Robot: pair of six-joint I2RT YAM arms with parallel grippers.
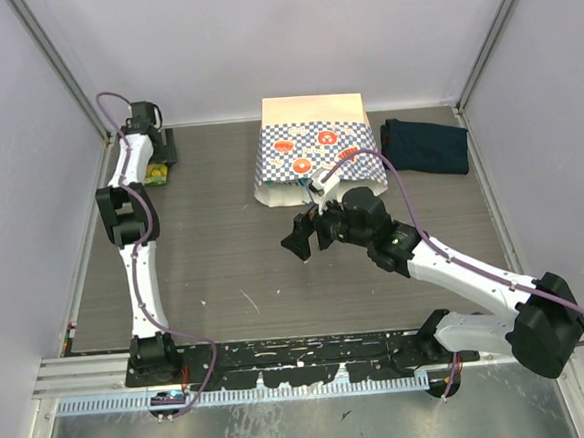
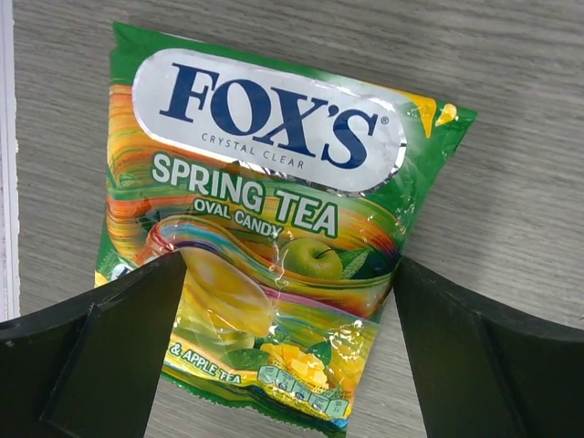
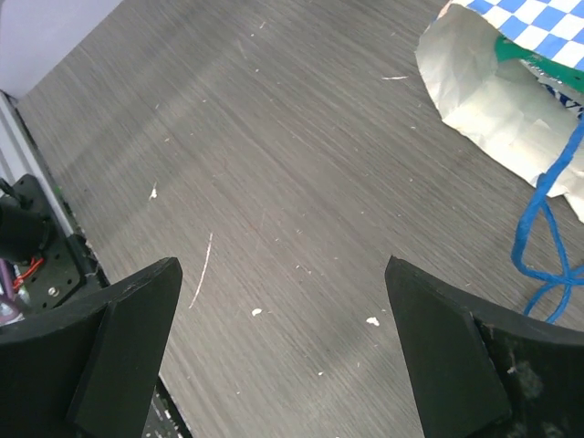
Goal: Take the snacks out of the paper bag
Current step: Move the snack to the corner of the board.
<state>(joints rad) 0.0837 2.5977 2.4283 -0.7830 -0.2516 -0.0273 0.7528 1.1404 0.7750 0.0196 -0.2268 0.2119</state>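
Observation:
A green "Fox's Spring Tea" snack packet (image 2: pixel 265 201) lies flat on the table at the far left back, and shows small in the top view (image 1: pixel 157 173). My left gripper (image 2: pixel 287 365) (image 1: pixel 169 150) hovers over it, open, one finger at each side of the packet's lower end. The paper bag (image 1: pixel 312 147) lies on its side at the back centre, mouth toward me. My right gripper (image 1: pixel 311 240) (image 3: pixel 283 274) is open and empty over bare table, just in front and left of the bag mouth (image 3: pixel 474 91). A teal packet edge (image 3: pixel 529 57) shows inside the mouth.
A dark navy folded cloth (image 1: pixel 425 144) lies right of the bag. The bag's blue cord handle (image 3: pixel 543 237) trails on the table by my right finger. Grey walls close the back and sides. A metal rail (image 1: pixel 232 359) runs along the near edge.

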